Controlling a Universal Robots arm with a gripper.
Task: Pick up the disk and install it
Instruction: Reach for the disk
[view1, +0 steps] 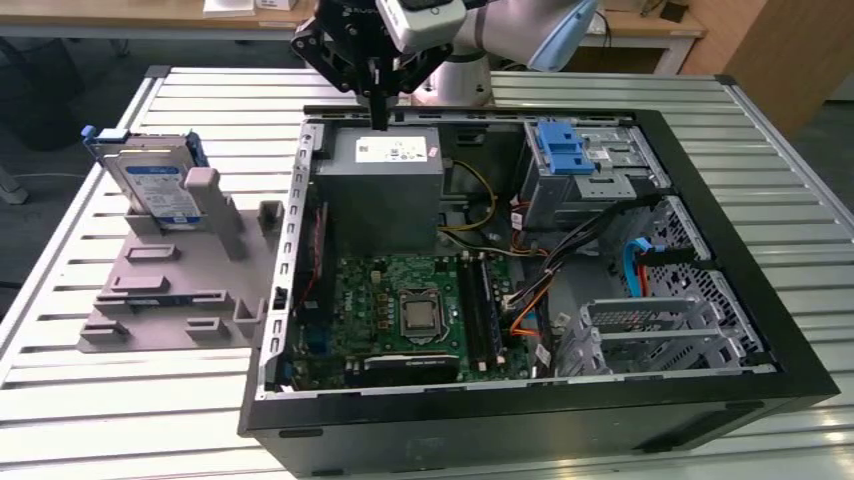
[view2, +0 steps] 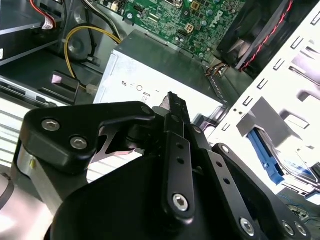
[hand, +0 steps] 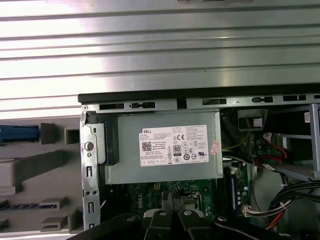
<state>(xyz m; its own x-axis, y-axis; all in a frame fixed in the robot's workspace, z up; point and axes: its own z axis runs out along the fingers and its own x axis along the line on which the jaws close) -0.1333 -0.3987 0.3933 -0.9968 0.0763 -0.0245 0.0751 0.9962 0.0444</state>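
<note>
The gripper, jaws pressed together and empty, is hovering over the power supply, well apart from the disk near the table's edge; pickup is probably needing them spread.

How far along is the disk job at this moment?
Done: nothing. The disk stands upright in the grey holder outside the computer case, on the exterior view's left. In hand: nothing. The hand hangs shut and empty above the power supply inside the case. Left: both the pick-up and the install.
</note>
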